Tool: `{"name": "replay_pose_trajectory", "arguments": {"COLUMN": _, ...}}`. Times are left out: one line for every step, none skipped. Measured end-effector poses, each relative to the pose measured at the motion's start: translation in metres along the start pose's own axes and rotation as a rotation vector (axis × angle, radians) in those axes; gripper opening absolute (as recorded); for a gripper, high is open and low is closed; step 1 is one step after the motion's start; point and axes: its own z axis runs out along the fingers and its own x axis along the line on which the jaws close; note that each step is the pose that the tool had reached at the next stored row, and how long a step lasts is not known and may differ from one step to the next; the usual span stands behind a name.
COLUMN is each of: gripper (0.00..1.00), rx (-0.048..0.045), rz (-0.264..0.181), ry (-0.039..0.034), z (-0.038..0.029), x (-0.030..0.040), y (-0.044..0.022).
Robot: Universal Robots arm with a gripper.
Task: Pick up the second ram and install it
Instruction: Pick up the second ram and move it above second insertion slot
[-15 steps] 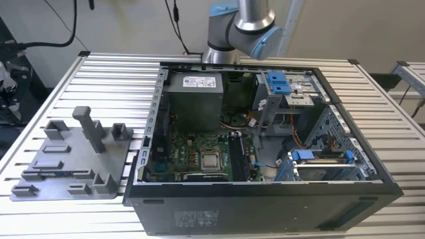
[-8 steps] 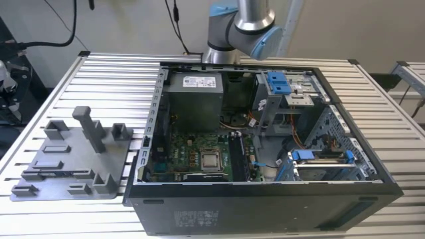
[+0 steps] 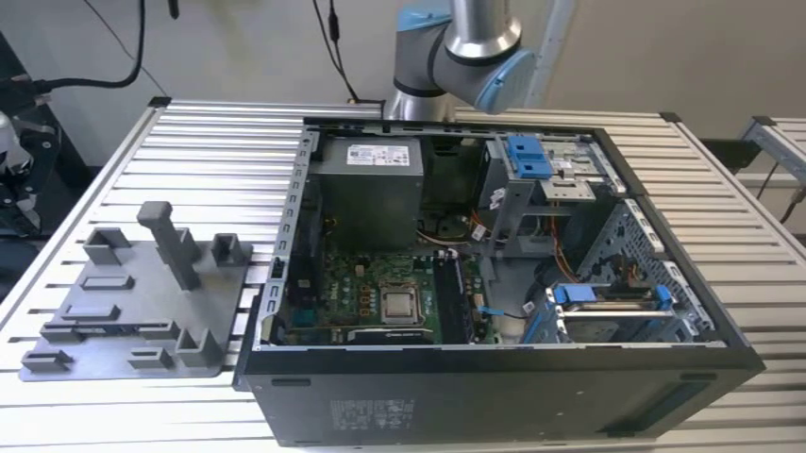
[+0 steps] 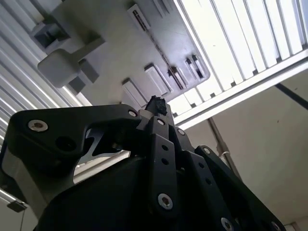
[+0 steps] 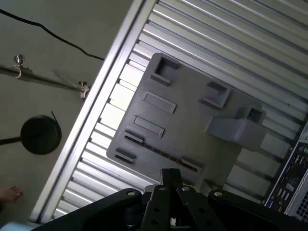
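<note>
My gripper (image 5: 171,175) hangs high over the grey fixture plate (image 5: 187,125), pointing down at the plate's edge nearest the table rim. In both wrist views the two fingers meet at one dark tip, gripper (image 4: 156,103), shut, with nothing visible between them. The second ram is in its holder on the fixture plate. The fixture plate (image 3: 126,302) lies on the table at the exterior view's left, beside the open computer case (image 3: 504,363). Inside the case lies the green motherboard (image 3: 365,283) with dark memory slots (image 3: 451,293) along its right side.
Upright posts (image 3: 170,241) rise from the fixture plate. Blue drive-bay latches (image 3: 529,156) sit in the case's right half. The arm's base (image 3: 460,47) stands behind the case. Past the table edge (image 5: 96,110) are a floor stand's round base (image 5: 41,134) and a person's foot (image 5: 9,195).
</note>
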Motion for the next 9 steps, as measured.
{"name": "replay_pose_trajectory", "arguments": {"gripper": 0.11, "rx": -0.0001, "rz": -0.002, "ry": 0.0001, "z": 0.0000, "x": 0.0000, "y": 0.0000}}
{"name": "replay_pose_trajectory", "arguments": {"gripper": 0.11, "rx": -0.0001, "rz": -0.004, "ry": 0.0002, "z": 0.0000, "x": 0.0000, "y": 0.0000}}
{"name": "replay_pose_trajectory", "arguments": {"gripper": 0.11, "rx": -0.0001, "rz": -0.005, "ry": 0.0002, "z": 0.0000, "x": 0.0000, "y": 0.0000}}
{"name": "replay_pose_trajectory", "arguments": {"gripper": 0.11, "rx": -0.0001, "rz": -0.007, "ry": 0.0003, "z": 0.0000, "x": 0.0000, "y": 0.0000}}
{"name": "replay_pose_trajectory", "arguments": {"gripper": 0.11, "rx": -0.0002, "rz": -0.009, "ry": 0.0004, "z": 0.0000, "x": 0.0000, "y": 0.0000}}
{"name": "replay_pose_trajectory", "arguments": {"gripper": 0.11, "rx": -0.0002, "rz": -0.011, "ry": 0.0005, "z": 0.0000, "x": 0.0000, "y": 0.0000}}
{"name": "replay_pose_trajectory", "arguments": {"gripper": 0.11, "rx": -0.0003, "rz": -0.012, "ry": 0.0005, "z": 0.0000, "x": 0.0000, "y": 0.0000}}
{"name": "replay_pose_trajectory", "arguments": {"gripper": 0.11, "rx": -0.0003, "rz": -0.014, "ry": 0.0007, "z": 0.0000, "x": 0.0000, "y": 0.0000}}
{"name": "replay_pose_trajectory", "arguments": {"gripper": 0.11, "rx": -0.0003, "rz": -0.016, "ry": 0.0007, "z": 0.0000, "x": 0.0000, "y": 0.0000}}
